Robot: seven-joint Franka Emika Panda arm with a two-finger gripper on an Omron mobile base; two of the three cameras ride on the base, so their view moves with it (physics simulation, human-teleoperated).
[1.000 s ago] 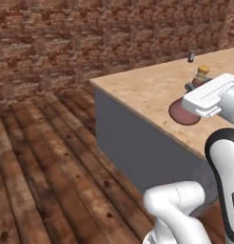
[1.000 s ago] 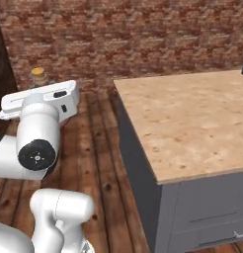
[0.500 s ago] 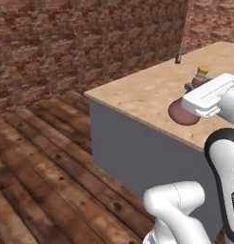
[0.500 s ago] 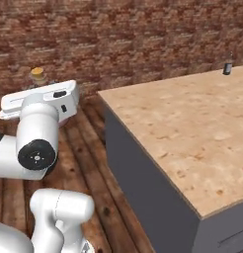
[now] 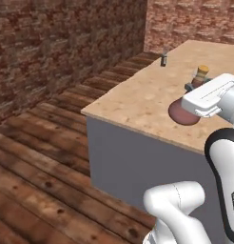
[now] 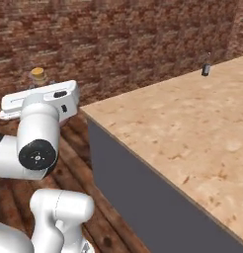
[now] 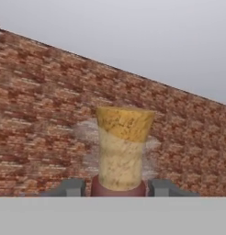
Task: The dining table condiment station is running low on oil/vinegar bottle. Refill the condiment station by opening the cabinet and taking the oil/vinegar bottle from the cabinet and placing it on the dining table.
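Observation:
My gripper [image 7: 117,188] is shut on the thin neck of the oil/vinegar bottle [image 7: 120,158], whose tan cork stands upright between the two fingertips [image 7: 71,187]. The left base view shows the round reddish-brown body of the bottle [image 5: 182,114] hanging below my white hand, with the gripper [image 5: 194,90] held above the near part of the dining table [image 5: 138,100]. From the right base view the cork of the bottle [image 6: 38,74] pokes up behind the hand, to the left of the dining table [image 6: 187,133]. The cabinet is out of view.
A small dark bottle [image 5: 163,59] with a metal pourer stands at the table's far edge; it appears as the dark bottle [image 6: 206,68] in the right base view. A brick wall runs behind. Dark wood floor [image 5: 38,157] lies left of the table's grey side.
The whole picture has shifted, so the base has moved: the table now lies closer and further under the hand. The arm and the held bottle keep the same pose.

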